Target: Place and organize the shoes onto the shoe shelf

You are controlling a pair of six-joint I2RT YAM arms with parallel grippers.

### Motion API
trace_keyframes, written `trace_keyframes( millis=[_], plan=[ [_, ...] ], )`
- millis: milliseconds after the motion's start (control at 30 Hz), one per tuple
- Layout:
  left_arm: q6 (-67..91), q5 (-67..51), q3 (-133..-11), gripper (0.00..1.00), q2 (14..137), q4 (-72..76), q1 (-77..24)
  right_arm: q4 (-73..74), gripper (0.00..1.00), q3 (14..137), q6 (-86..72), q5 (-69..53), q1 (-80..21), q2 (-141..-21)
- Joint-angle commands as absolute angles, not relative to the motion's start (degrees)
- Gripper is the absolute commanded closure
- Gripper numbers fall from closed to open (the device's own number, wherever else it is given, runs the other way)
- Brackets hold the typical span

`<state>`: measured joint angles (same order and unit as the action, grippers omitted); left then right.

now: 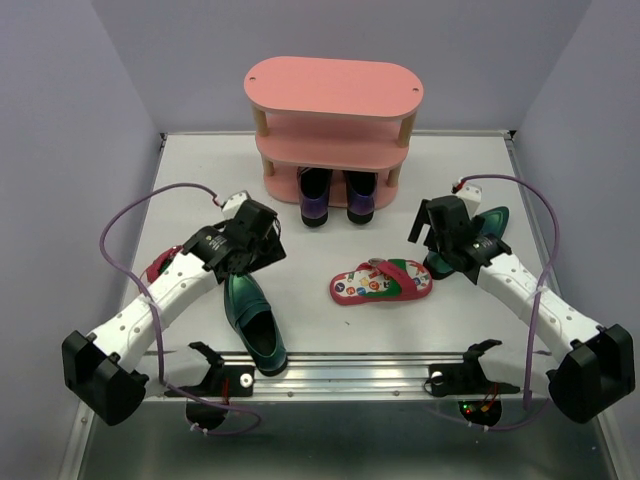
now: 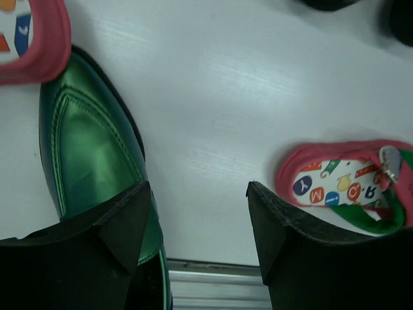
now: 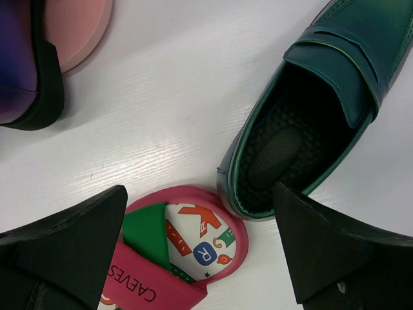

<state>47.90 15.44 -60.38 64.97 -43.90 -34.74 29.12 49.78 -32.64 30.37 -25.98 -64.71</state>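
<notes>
Hovering left gripper [image 2: 197,194]: jaws apart, over green loafer [image 2: 84,148], tabletop [image 2: 226,97] near edge.
Hovering right gripper [image 3: 200,192]: jaws apart, over flip-flop [image 3: 187,248].

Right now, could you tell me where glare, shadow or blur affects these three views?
Top view: even light, sharp, only soft shadows under the shelf. Left wrist view: bright sheen on the green shoe and streaky glare on the table. Right wrist view: flip-flop lettering reads crisply; no strong glare.

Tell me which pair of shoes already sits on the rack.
The purple loafers, side by side on the shoe shelf's bottom tier; the green loafers and red flip-flops lie on the table.
</notes>
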Motion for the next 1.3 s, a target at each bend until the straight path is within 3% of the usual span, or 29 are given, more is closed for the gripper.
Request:
trace_keyframes(
  millis=[0, 600, 1267],
  plan=[
    [56.5, 18.3, -56.8, 0.27, 61.7, -53.3, -39.5, 26.5, 0.0, 52.2, -33.2, 29.0, -26.3, -65.4],
    [73.5, 10.7, -52.8, 0.35, 60.2, -59.8, -63.9, 25.2, 0.0, 51.6, -34.8, 26.1, -26.3, -67.1],
    [86.8, 18.5, -47.6, 0.35, 62.8, -63.1, -67.3, 24.9, 0.0, 51.8, -34.1, 25.9, -26.3, -67.5]
  ],
)
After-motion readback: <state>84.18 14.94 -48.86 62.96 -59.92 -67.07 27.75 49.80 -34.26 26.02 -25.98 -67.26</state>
